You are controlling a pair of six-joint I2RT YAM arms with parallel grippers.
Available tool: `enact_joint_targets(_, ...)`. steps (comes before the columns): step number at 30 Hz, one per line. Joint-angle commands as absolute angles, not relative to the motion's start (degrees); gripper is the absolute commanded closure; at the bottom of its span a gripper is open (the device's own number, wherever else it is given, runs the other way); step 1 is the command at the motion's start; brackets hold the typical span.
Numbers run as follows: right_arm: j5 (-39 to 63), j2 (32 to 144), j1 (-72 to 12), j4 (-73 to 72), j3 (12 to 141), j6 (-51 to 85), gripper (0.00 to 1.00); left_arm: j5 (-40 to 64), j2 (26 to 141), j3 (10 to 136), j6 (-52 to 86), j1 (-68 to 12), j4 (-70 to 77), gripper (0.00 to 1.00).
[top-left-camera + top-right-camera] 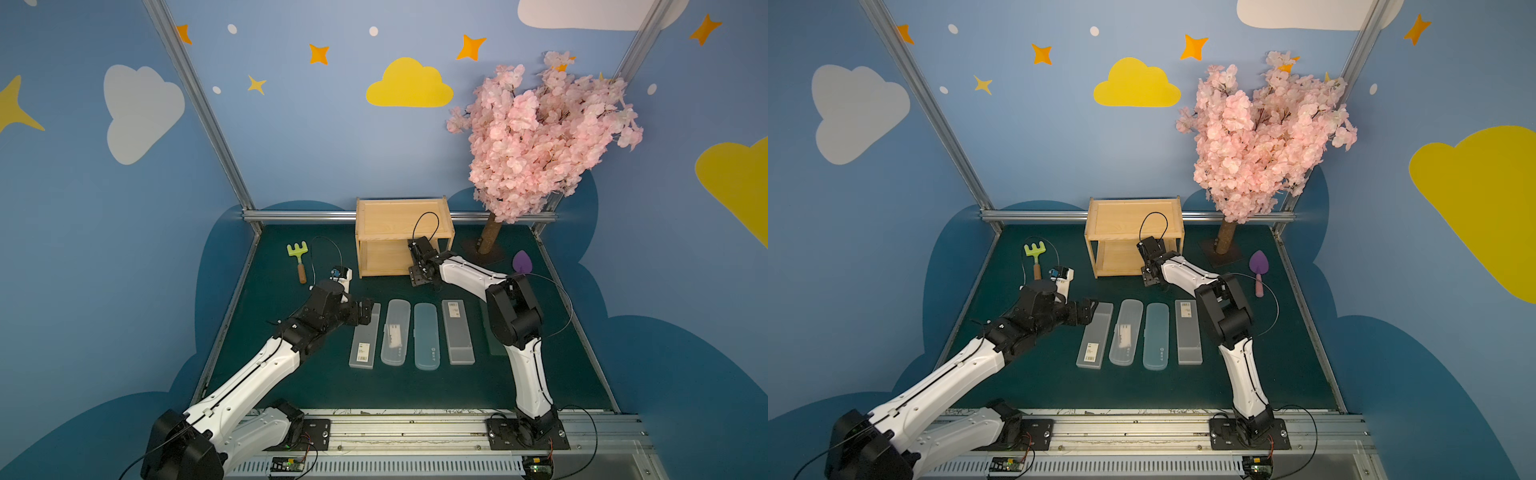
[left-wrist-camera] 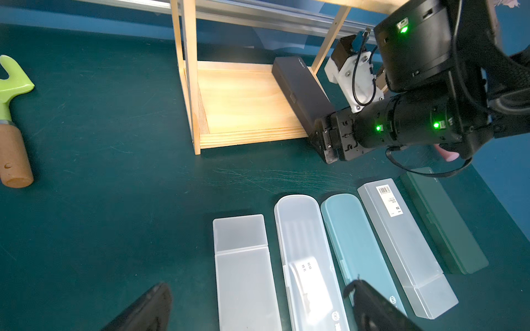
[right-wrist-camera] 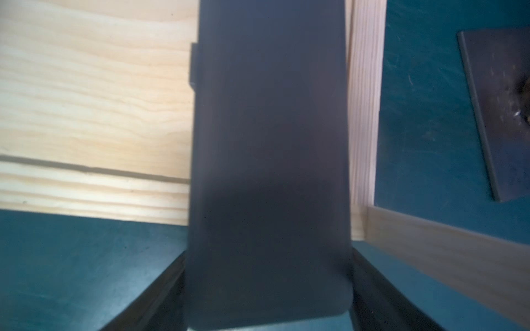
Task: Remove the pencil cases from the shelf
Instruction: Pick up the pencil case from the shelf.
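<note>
In both top views the black case [image 2: 301, 91] is lost behind the right arm [image 1: 469, 272], and the top board of the shelf [image 1: 403, 216] covers most of the lower one. In a top view the dark green case [image 1: 494, 340] is only a sliver beside that arm. The right wrist view is blurred, the black case's far end cut off. Of the left gripper [image 2: 258, 289] only 2 fingertips show.

**Shelf [image 1: 386, 220] back, cases [image 1: 427, 336] front**

1 case [image 2: 301, 88] on shelf's lower board, right side — near end overhanging front edge. 5 cases side by side before shelf. Rake [image 1: 298, 257] left, shovel [image 1: 1258, 266] right, tree [image 1: 486, 239] back-right.
</note>
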State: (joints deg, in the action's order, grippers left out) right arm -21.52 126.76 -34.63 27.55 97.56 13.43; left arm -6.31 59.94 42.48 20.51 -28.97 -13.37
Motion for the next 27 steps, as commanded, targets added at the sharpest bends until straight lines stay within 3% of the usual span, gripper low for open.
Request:
enact_joint_targets(1,-22.02,127.88,-34.86,28.92,98.04,14.23,0.29,-7.03,58.95,42.12,19.50,-28.74,-14.03,0.00)
enact_joint_targets(4,-21.96,127.46,-34.90,28.39,97.33,14.26,0.42,-7.06,58.88,42.34,19.45,-28.74,-14.11,0.00)
enact_joint_targets(10,-21.30,124.97,-34.89,27.95,94.79,14.33,0.52,-7.03,58.23,42.80,19.60,-28.74,-14.91,0.00)
enact_joint_targets(27,-19.31,99.39,-39.63,30.57,74.93,16.13,0.55,-6.25,57.39,42.71,20.91,-28.67,-15.05,0.00)
